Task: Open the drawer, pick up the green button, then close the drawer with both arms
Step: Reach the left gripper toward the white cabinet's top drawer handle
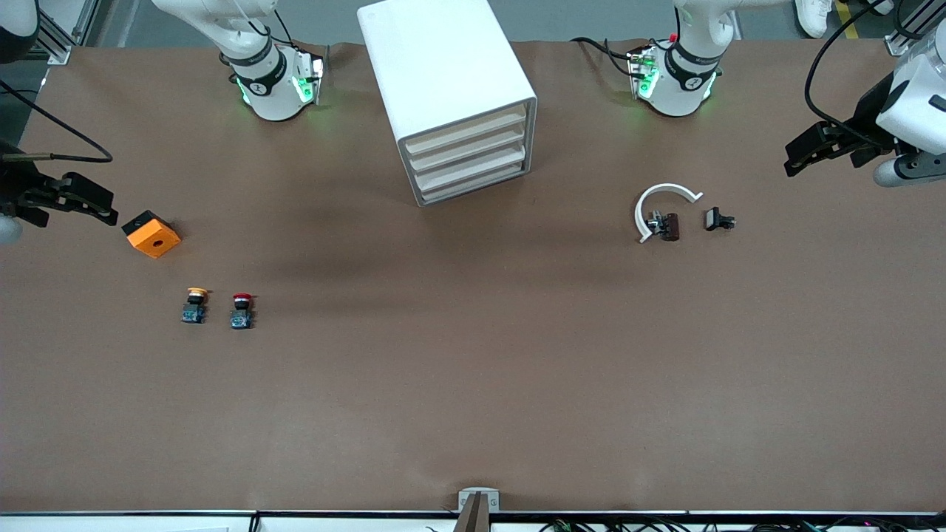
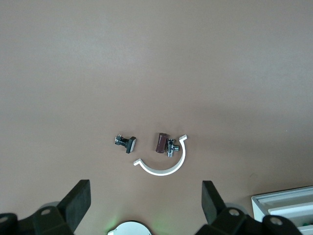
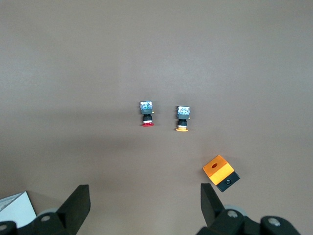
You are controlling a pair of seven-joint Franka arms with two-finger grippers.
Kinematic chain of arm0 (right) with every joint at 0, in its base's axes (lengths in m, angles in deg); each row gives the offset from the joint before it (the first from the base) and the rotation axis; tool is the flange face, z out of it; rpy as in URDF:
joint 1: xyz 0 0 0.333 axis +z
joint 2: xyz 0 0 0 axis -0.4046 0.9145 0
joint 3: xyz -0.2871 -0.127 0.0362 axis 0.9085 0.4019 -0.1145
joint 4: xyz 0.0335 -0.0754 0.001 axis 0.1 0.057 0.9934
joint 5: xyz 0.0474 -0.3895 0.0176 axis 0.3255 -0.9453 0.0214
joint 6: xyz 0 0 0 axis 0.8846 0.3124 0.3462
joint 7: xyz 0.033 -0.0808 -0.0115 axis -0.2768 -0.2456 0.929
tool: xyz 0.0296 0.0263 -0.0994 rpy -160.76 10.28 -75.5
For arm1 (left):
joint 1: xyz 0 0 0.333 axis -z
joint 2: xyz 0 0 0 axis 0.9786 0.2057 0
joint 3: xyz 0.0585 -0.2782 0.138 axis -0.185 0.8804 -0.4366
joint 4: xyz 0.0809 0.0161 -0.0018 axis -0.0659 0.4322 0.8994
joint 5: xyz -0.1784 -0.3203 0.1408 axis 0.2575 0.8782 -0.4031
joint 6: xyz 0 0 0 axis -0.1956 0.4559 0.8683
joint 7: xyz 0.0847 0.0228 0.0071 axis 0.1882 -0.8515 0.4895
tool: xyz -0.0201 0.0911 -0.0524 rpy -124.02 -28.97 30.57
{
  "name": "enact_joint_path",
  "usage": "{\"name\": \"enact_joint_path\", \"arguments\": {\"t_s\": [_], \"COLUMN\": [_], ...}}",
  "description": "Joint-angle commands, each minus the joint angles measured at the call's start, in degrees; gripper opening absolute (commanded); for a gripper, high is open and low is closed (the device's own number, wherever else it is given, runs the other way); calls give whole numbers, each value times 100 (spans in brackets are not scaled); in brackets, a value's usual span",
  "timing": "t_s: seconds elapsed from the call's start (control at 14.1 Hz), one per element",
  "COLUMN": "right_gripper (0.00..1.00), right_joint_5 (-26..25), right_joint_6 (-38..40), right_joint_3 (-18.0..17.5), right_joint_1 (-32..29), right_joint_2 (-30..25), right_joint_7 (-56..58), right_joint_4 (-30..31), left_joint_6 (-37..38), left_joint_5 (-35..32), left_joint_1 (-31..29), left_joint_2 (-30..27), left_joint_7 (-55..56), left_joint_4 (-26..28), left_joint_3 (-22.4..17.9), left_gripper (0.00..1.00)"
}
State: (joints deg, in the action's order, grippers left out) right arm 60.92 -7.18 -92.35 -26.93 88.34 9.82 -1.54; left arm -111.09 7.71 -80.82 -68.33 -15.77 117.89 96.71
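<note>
Three drawers point(image 1: 469, 159) sit shut in the white cabinet point(image 1: 443, 89) on my desk point(image 1: 473, 384), between my two arm bases; none is pulled out, so I think no step is done yet; I must open a drawer, take the button, then shut it again.

No green button shows anywhere; my guess is that it hides in a drawer, but I cannot see which one.

My left claw point(image 1: 802, 157) hangs wide open and empty over the left arm's end of the desk; near it lie a white ring piece point(image 1: 661, 198), a small brown part point(image 1: 667, 226) and a small black part point(image 1: 717, 219).

My right claw point(image 1: 81, 201) is wide open and empty too, over the right arm's end, just beside an orange block point(image 1: 151, 235); a yellow button point(image 1: 195, 305) and a red button point(image 1: 241, 310) stand nearer the front camera; those are not the ones I want.
</note>
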Motion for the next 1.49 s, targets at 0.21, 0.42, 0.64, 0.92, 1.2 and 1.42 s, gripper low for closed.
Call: {"name": "enact_joint_path", "arguments": {"t_s": [0.21, 0.42, 0.64, 0.92, 1.2, 1.42], "right_gripper": [100, 100, 100, 100, 100, 100], "right_joint_5": [101, 101, 101, 101, 101, 101], "right_joint_6": [75, 75, 75, 75, 67, 67], "right_joint_3": [-58, -58, -58, -67, -67, -67], "right_joint_1": [-80, -80, -80, -80, -71, -63], "right_joint_2": [71, 71, 71, 71, 71, 71], "right_joint_7": [34, 34, 34, 25, 25, 25], "right_joint_4": [-166, -166, -166, -166, -166, -175], "left_joint_6": [139, 139, 87, -370, -739, -766], "left_joint_5": [-3, -3, 6, 102, 269, 287], "left_joint_1": [-4, 32, 58, 207, 602, 979], "left_joint_2": [140, 597, 1132, 1818, 2468, 2925], "left_joint_7": [-53, -36, 8, 699, 2438, 3738], "left_joint_4": [-181, -383, -401, -339, -339, -374], "left_joint_3": [24, 41, 41, 120, 191, 217], "left_gripper": [100, 100, 100, 100, 100, 100]}}
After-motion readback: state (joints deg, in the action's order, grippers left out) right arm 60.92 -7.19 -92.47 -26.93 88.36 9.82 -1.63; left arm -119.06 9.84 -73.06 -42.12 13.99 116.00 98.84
